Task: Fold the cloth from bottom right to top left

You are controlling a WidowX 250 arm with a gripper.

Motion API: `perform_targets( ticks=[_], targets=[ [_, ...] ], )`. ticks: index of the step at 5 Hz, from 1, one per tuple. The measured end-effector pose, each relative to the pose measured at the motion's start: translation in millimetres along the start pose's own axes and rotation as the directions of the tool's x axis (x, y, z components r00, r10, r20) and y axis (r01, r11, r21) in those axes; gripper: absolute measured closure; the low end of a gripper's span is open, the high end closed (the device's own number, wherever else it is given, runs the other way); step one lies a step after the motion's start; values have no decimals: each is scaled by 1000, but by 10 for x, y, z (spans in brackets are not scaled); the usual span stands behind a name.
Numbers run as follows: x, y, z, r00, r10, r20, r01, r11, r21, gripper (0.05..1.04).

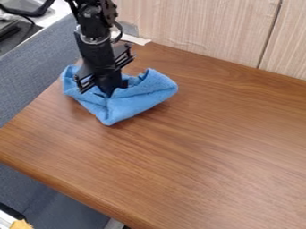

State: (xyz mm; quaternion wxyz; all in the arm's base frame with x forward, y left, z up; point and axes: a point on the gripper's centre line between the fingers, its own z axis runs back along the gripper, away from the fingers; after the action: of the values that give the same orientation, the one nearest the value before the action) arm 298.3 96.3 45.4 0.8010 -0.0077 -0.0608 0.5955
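Observation:
The black gripper (108,91) points straight down into the middle of the blue cloth (134,102), at the upper left of the wooden table. Its tips meet the cloth's folds, and whether they stand apart or together is hidden there. The cloth lies crumpled around them, with one raised, rounded lobe at the right, a smaller one at the left and a corner directed at the table's front.
The brown wooden table (197,152) extends to the right and front. A pale wood panel (203,27) stands along its back edge, with a white scrap (136,39) near the arm. A grey-blue surface (36,67) borders the left edge.

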Motion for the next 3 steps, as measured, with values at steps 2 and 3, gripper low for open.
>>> perform_targets(
  ticks=[2,3],
  targets=[
    [43,68,1,1000,15,11,-16,999,36,292],
    [43,94,16,1000,16,12,-17,999,51,83]
  ],
)
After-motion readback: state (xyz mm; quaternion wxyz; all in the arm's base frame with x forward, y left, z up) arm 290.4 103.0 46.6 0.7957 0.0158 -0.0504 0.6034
